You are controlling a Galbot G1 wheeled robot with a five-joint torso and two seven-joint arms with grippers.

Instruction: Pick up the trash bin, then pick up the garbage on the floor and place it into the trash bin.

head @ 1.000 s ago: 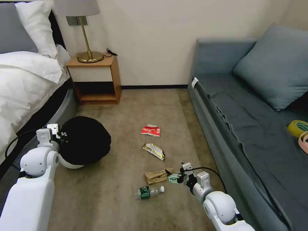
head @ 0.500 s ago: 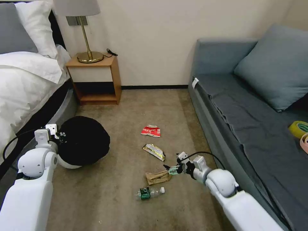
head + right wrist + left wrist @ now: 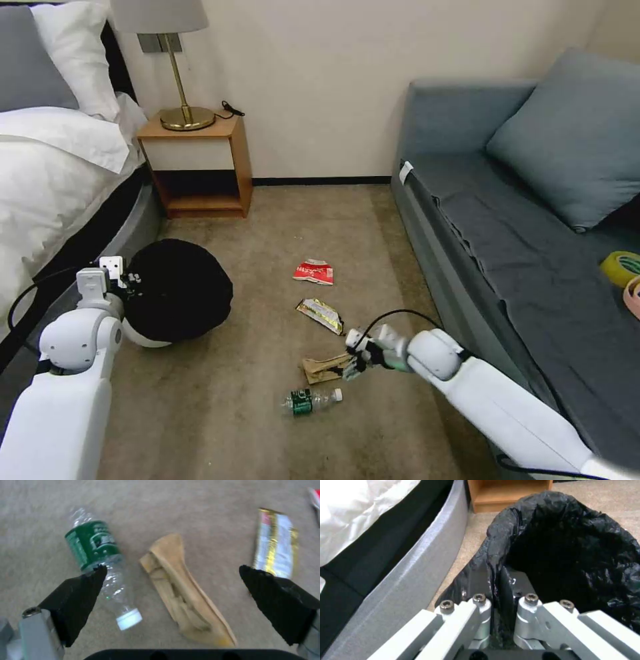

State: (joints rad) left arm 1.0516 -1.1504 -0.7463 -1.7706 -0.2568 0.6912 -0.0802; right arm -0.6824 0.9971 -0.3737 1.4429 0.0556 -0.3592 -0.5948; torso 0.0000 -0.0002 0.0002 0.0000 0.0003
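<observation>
The trash bin (image 3: 177, 290), white with a black bag liner, is tilted at the left by the bed. My left gripper (image 3: 123, 280) is shut on its rim (image 3: 496, 580). Garbage lies on the carpet: a red-white snack packet (image 3: 313, 271), a yellow-dark wrapper (image 3: 320, 313), a tan paper wad (image 3: 325, 367) and a clear green-labelled bottle (image 3: 312, 399). My right gripper (image 3: 353, 363) hangs open just above the paper wad (image 3: 180, 590). Its black fingertips (image 3: 96, 577) stand either side of the wad, between the bottle (image 3: 96, 552) and the wrapper (image 3: 275, 547).
A bed (image 3: 53, 173) runs along the left. A wooden nightstand (image 3: 200, 160) with a lamp stands against the back wall. A grey sofa (image 3: 533, 253) fills the right side, with a yellow-green tape roll (image 3: 620, 265) on its seat. Open carpet lies between them.
My right arm has reached forward and left, bringing its open gripper from beside the paper wad to right over it. The left gripper and the bin have barely moved.
</observation>
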